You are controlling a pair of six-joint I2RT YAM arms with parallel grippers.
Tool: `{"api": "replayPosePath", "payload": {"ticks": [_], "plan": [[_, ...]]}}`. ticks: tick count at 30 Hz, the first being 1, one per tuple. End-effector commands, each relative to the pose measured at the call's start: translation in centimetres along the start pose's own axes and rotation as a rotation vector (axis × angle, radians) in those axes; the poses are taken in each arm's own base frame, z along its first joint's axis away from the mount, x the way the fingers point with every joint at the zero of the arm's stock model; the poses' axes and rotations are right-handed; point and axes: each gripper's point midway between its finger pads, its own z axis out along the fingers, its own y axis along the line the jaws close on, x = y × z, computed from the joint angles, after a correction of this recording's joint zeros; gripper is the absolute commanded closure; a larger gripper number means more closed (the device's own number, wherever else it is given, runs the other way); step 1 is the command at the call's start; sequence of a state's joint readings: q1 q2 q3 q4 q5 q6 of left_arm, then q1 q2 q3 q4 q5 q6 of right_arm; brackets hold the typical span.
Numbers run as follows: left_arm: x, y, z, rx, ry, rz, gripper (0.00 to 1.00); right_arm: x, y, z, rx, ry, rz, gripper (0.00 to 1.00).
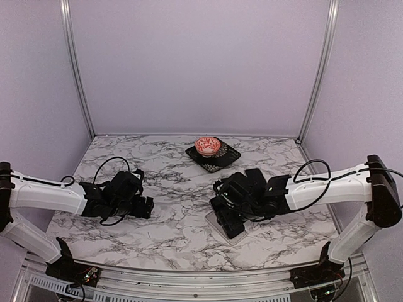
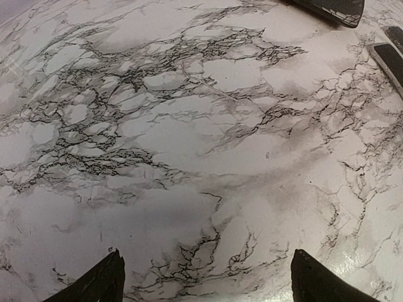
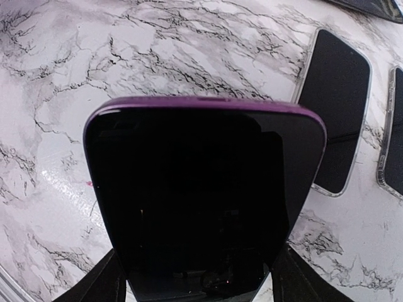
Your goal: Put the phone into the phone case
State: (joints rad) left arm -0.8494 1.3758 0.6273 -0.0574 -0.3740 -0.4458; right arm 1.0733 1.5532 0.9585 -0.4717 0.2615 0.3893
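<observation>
My right gripper (image 1: 225, 212) is shut on a phone (image 3: 201, 195) with a purple rim and a black screen. It holds the phone by its lower end, a little above the marble table; its fingers (image 3: 101, 283) show at both sides. A clear-rimmed dark phone lies flat on the table beyond and to the right of the held one. In the top view the pale edge (image 1: 217, 231) of the clear phone case shows under the gripper. My left gripper (image 1: 146, 206) is open and empty, low over bare marble (image 2: 204, 270), well left of the case.
A red-and-white bowl (image 1: 208, 146) stands on a black square plate (image 1: 228, 157) at the back centre. A second clear-rimmed dark piece (image 3: 393, 135) lies at the right edge of the right wrist view. Purple walls and metal posts (image 1: 75, 69) close in the table.
</observation>
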Motion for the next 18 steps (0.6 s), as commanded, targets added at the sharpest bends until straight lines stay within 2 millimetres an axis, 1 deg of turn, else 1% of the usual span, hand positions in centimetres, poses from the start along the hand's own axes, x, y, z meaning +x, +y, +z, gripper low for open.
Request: {"api": "replayPosePath", "payload": {"ticks": [1,9,18], "plan": [[-1.1,-0.4,-0.1,0.01,-0.011,-0.004,0.08,-1.5,1.0,-0.2,-0.038,-0.049,0.012,0.63],[-1.1,-0.5,-0.1,0.01,-0.01,0.002,0.08,0.0,0.9,1.0,-0.028,0.01,-0.012,0.64],[-1.3,-0.6,0.0,0.012,-0.009,0.007,0.07,0.6,-0.3,1.0,0.036,0.035,-0.037,0.64]]}}
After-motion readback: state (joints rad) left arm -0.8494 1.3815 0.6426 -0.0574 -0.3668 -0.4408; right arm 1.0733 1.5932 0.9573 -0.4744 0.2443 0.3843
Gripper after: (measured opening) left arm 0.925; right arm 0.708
